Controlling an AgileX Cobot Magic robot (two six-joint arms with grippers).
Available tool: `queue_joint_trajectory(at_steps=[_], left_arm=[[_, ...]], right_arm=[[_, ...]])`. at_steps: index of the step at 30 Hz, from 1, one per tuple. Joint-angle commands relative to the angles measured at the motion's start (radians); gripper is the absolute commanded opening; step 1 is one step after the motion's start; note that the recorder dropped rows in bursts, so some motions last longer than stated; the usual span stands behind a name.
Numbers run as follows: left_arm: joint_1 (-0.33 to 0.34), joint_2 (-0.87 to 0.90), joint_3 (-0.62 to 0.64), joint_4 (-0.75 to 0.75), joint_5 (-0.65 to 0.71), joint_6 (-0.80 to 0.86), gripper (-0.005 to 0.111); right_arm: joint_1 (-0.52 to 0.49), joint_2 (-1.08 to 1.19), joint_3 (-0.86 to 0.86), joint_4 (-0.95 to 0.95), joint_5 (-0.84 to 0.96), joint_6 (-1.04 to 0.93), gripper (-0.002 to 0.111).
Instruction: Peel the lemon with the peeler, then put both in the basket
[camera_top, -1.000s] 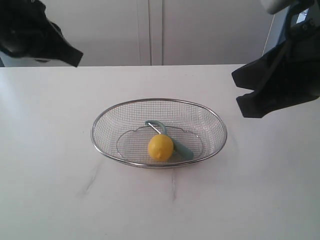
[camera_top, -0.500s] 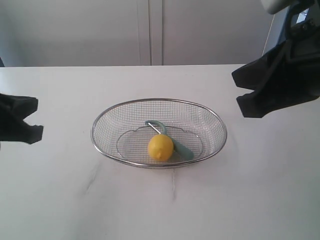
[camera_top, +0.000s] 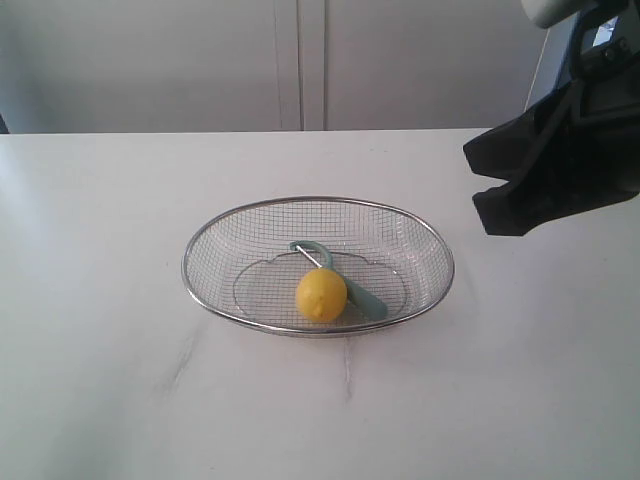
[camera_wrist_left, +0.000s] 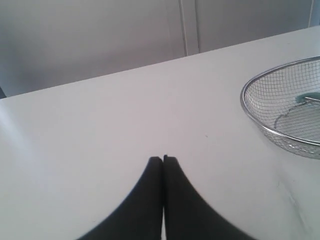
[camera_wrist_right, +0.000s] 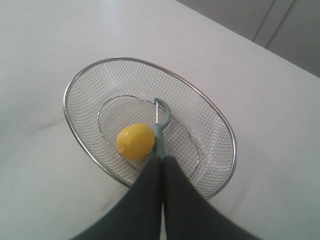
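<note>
In the middle of the white table (camera_top: 110, 390), the wire-mesh basket (camera_top: 213, 250) is standing, and both things of the task are lying inside it. The lemon (camera_top: 321, 295) is resting on the basket floor, toward the near side. The teal peeler (camera_top: 312, 248) is lying just behind it, and as far as I can see it is touching the lemon. Its curved head with the narrow metal blade is pointing toward the far side, while its handle is coming out from behind the lemon on the right.

The right gripper (camera_wrist_right: 161, 159) is hanging in the air to the right of the basket, well apart from it. Its two black fingers are pressing together, with nothing between them. The left gripper (camera_wrist_left: 163, 159) is outside the exterior view. Its own wrist camera is showing its fingers also lying tightly one against the other, gripping nothing, above the bare table, with the basket rim off to one side.
</note>
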Motion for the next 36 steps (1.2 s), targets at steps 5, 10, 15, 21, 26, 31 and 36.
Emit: queue_joint_trajectory(at_steps=[5, 10, 15, 21, 26, 31, 36], left_arm=[[0.066, -0.185, 0.014, -0.008, 0.173, 0.023, 0.000], [0.085, -0.284, 0.014, -0.009, 0.345, 0.025, 0.000], [0.096, -0.380, 0.014, -0.009, 0.489, 0.025, 0.000], [0.165, -0.487, 0.014, -0.016, 0.621, 0.002, 0.000], [0.193, -0.503, 0.014, -0.016, 0.667, -0.052, 0.000], [0.203, -0.503, 0.014, -0.016, 0.669, -0.054, 0.000], [0.258, -0.503, 0.014, -0.016, 0.669, -0.075, 0.000]], right_arm=[[-0.007, -0.005, 0.002, 0.000, -0.015, 0.000, 0.000], [-0.007, -0.005, 0.002, 0.002, -0.015, 0.000, 0.000], [-0.007, -0.005, 0.002, 0.002, -0.015, 0.000, 0.000], [-0.007, -0.005, 0.002, 0.002, -0.015, 0.000, 0.000], [-0.007, -0.005, 0.002, 0.002, -0.013, 0.000, 0.000], [-0.007, -0.005, 0.002, 0.002, -0.016, 0.000, 0.000], [-0.007, -0.005, 0.002, 0.002, -0.016, 0.000, 0.000]])
